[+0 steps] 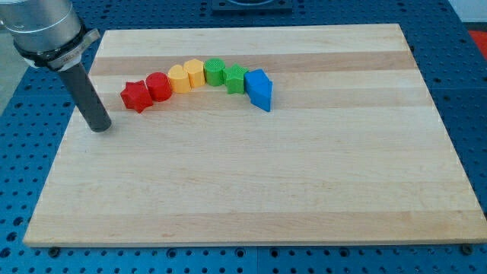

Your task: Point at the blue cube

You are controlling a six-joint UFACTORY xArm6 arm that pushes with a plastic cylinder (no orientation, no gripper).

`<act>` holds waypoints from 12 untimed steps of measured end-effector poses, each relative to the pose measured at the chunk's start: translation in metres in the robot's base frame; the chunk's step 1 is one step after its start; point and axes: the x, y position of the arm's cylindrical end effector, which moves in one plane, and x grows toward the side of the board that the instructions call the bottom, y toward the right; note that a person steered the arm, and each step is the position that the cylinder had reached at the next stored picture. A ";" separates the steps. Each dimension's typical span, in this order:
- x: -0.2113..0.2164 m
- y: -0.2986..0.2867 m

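Observation:
The blue block (259, 89), an elongated angular prism, sits at the right end of an arched row of blocks on the wooden board (251, 183). My tip (100, 126) rests on the board near its left edge, just left and slightly below the red star-shaped block (136, 96). The tip is far to the left of the blue block, with the whole row between them. The rod rises up to the arm's silver wrist at the view's top left.
The row runs from left: red star block, red cylinder (159, 86), orange block (179, 78), yellow block (195, 72), green cylinder-like block (214, 71), green star-like block (235, 78). A blue pegboard table (468, 99) surrounds the board.

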 end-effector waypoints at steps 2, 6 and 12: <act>0.029 0.089; -0.090 0.352; -0.094 0.244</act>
